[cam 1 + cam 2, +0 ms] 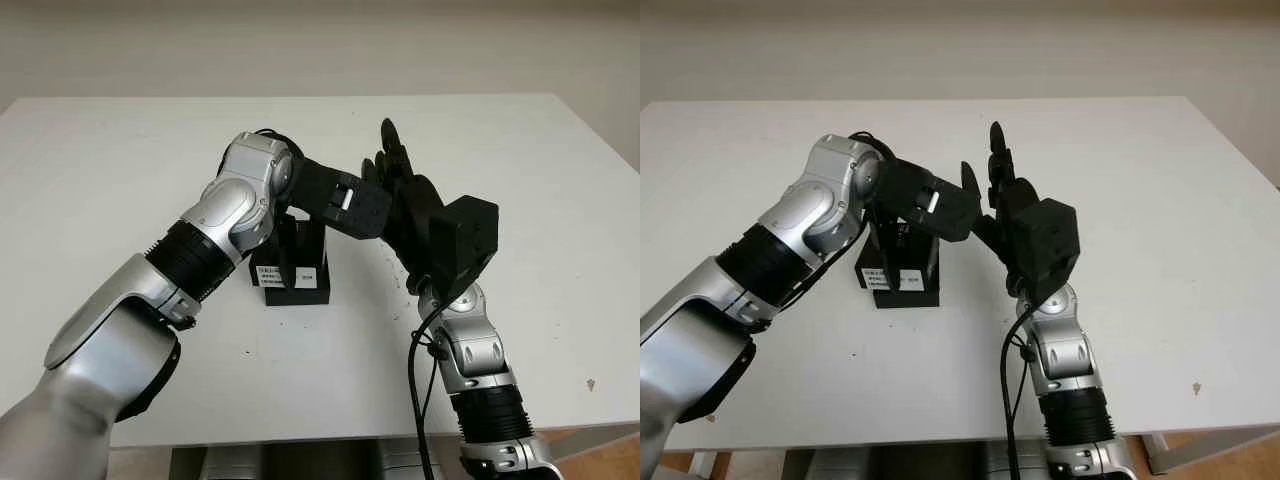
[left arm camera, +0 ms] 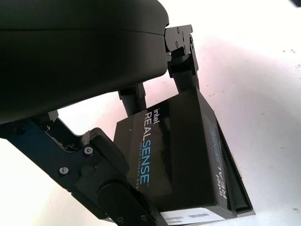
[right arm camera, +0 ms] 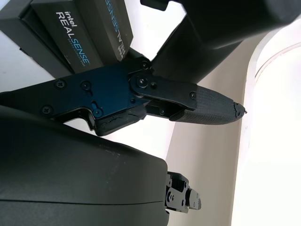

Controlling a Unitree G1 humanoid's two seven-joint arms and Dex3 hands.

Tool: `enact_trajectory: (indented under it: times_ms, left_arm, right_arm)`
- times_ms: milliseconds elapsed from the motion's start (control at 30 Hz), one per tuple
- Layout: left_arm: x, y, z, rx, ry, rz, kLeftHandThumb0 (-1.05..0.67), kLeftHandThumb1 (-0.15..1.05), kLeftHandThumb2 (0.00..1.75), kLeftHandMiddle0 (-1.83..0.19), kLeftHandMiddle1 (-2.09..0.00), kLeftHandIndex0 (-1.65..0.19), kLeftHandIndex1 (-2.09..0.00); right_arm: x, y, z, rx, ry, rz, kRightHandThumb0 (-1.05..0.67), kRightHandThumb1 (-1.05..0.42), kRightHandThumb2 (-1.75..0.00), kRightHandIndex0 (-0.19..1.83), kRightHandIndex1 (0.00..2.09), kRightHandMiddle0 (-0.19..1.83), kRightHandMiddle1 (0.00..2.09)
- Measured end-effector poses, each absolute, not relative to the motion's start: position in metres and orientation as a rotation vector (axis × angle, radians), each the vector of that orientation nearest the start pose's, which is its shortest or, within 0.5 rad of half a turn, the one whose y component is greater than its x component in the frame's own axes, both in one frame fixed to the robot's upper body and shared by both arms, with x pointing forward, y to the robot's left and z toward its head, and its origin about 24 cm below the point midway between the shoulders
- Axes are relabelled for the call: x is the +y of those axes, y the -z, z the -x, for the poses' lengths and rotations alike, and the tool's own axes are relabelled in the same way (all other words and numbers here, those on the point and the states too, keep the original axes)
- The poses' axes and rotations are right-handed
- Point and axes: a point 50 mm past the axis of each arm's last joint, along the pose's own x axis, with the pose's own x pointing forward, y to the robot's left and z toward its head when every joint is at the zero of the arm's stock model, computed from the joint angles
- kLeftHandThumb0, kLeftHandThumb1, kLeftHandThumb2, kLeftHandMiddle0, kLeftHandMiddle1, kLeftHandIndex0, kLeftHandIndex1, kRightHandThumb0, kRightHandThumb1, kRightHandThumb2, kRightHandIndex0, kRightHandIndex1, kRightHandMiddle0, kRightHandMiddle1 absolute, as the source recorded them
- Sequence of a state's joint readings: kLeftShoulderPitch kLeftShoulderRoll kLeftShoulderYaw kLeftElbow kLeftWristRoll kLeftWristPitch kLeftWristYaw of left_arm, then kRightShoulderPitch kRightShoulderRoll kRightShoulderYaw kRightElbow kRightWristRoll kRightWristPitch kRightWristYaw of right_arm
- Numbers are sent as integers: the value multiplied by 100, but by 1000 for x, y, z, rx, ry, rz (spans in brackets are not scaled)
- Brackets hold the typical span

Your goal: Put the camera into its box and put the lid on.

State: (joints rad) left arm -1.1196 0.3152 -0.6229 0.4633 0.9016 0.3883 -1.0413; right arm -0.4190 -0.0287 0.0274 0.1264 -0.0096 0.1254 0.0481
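A black Intel RealSense box (image 1: pixel 293 272) stands near the middle of the white table (image 1: pixel 110 170). Its lid (image 2: pixel 178 150) sits on the base (image 2: pixel 239 195), a little askew, and hides the inside. My left hand (image 1: pixel 345 205) reaches over the box from the left. Its fingers (image 2: pixel 181 66) hold the lid's far edge and its thumb (image 2: pixel 101 157) holds the near edge. My right hand (image 1: pixel 398 170) is open and stands upright just right of the left hand, with its fingers (image 3: pixel 202 101) off the box (image 3: pixel 77 26).
The table's front edge (image 1: pixel 330 432) runs well below the box. A black cable (image 1: pixel 415 390) hangs beside my right forearm. Bare tabletop stretches away behind and on both sides of the box.
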Motion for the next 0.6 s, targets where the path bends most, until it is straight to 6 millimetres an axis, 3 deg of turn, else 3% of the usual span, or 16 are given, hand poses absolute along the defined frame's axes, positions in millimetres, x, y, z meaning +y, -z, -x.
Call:
enact_trajectory:
  times_ms: [100,167,200,300,400,500,533,600]
  left_arm:
    - [62,-198,-376,348,716,-1678,-17,103,7,-55,-209,14,-185]
    - [62,-197,-376,342,714,-1692,-12,102,7,-60,-209,18,-163]
    - [62,-197,-376,342,706,-1691,-12,102,7,-62,-209,19,-163]
    - [64,-196,-379,348,678,-1672,-10,102,9,-67,-209,19,-187]
    - [65,-196,-380,352,663,-1661,-12,101,10,-65,-209,19,-167]
    - [62,-196,-382,337,668,-1688,-15,98,13,-65,-209,13,-203]
    - [62,-196,-382,338,667,-1688,-13,97,14,-69,-209,17,-202]
    - [62,-196,-383,355,650,-1664,-15,94,24,-71,-209,18,-173]
  right_arm:
    - [-112,-115,-326,-157,-175,63,-82,-105,-64,-14,6,-15,6]
    - [-112,-114,-327,-157,-177,61,-83,-105,-64,-15,5,-16,5]
    - [-111,-114,-327,-156,-179,59,-83,-105,-64,-15,5,-16,5]
    - [-111,-113,-327,-159,-183,46,-81,-105,-64,-15,5,-17,5]
    - [-110,-113,-327,-169,-181,44,-81,-105,-64,-15,5,-16,5]
    - [-110,-112,-328,-163,-181,42,-80,-105,-64,-15,5,-16,5]
    - [-110,-112,-328,-163,-181,42,-80,-105,-65,-16,5,-17,5]
    - [-110,-112,-328,-164,-182,40,-80,-105,-64,-16,5,-17,5]
